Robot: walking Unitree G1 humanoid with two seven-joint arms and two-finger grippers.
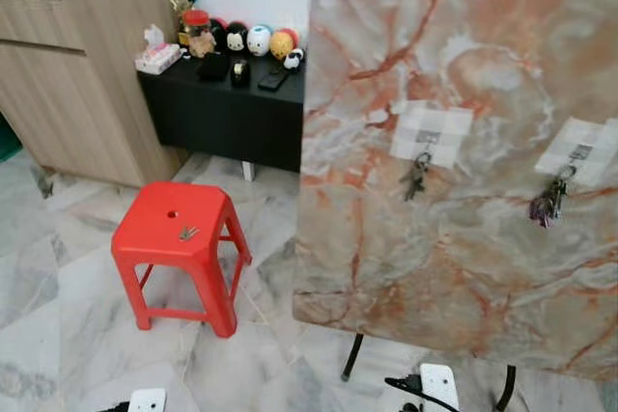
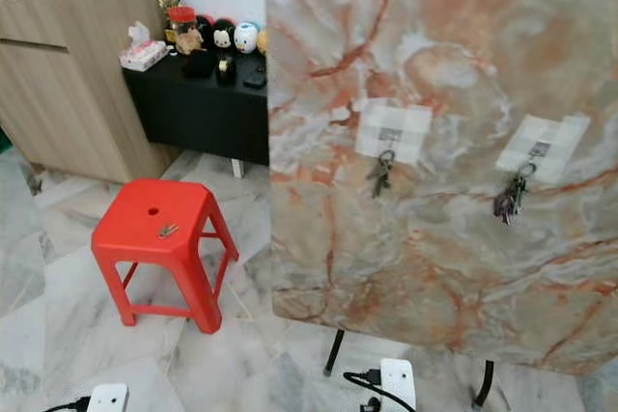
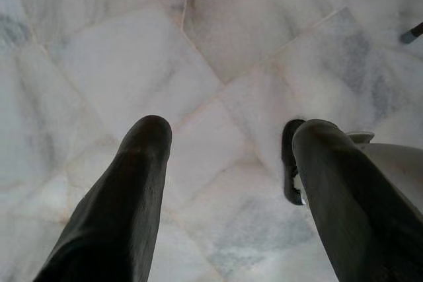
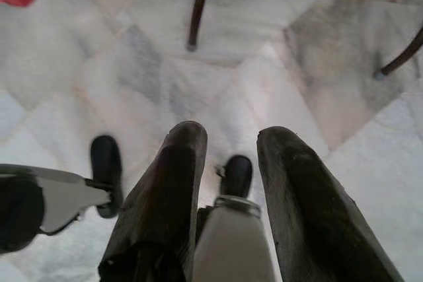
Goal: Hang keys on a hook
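- On the seat of the red plastic stool point(image 1: 174, 224), just beside its centre hole, a small set of keys point(image 1: 187, 233) is lying flat, and we are taking it as the set to be hung, since nothing is holding it.
- We are facing a marble-patterned tabletop point(image 1: 454, 267) tipped up on its edge on dark metal legs point(image 1: 352, 356), serving as a wall for the hooks.
- Two hooks are sitting on it on taped white patches; the left hook point(image 1: 426, 140) is already carrying a key bunch point(image 1: 416, 178), and the right hook point(image 1: 578, 152) a thicker bunch point(image 1: 547, 203).
- We are letting both arms hang idle toward the marble floor point(image 3: 132, 64): the left gripper point(image 3: 228, 183) is showing its fingers well apart with nothing between them, and the right gripper point(image 4: 228, 183) is likewise parted and empty.
- We are judging the pickup as not yet begun; the stool is standing low and to our left, so bending toward it looks necessary.
- Behind the stool, a black side table point(image 1: 227, 108) with round toy figures point(image 1: 258, 41) and a wooden cabinet point(image 1: 82, 55) are standing well apart from the work.
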